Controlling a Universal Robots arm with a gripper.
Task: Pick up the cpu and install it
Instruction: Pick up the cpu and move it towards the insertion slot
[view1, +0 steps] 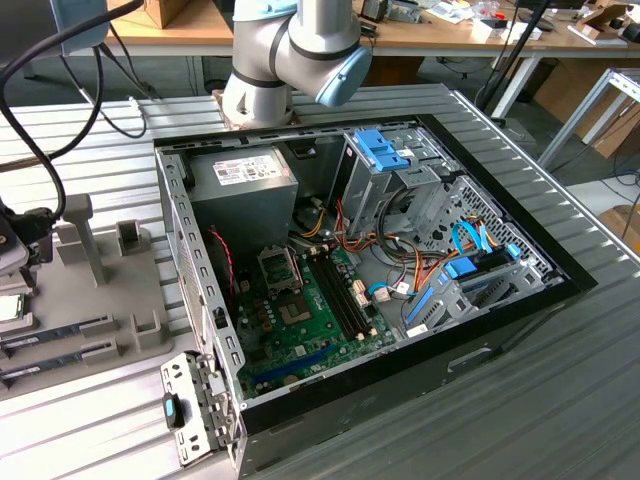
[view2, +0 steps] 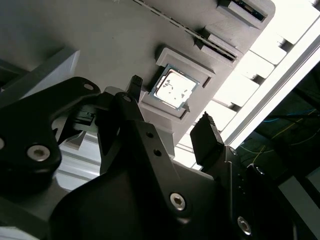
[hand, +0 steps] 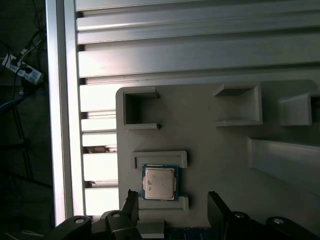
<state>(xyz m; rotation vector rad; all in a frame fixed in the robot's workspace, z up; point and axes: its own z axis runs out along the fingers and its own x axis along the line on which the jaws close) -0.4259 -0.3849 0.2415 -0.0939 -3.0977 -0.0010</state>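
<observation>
The cpu (hand: 159, 181) is a small square chip with a shiny silver top, lying flat in a shallow nest of the grey fixture tray (hand: 210, 150). It also appears in the second wrist view (view2: 174, 88) and at the exterior view's far left edge (view1: 8, 308). My gripper (hand: 173, 204) hovers above it, open, with nothing between the black fingertips (view2: 206, 131). The chip sits in line with the gap, closer to one finger. In the exterior view the gripper's fingers are out of the picture. The motherboard's socket (view1: 278, 268) lies inside the open computer case.
The open computer case (view1: 400, 330) fills the middle of the ribbed metal table, with a grey power supply (view1: 245, 185), drive cages and cables inside. Two memory sticks (view1: 55, 330) lie in tray slots near the cpu. Upright tray posts (view1: 85, 235) stand beside the gripper.
</observation>
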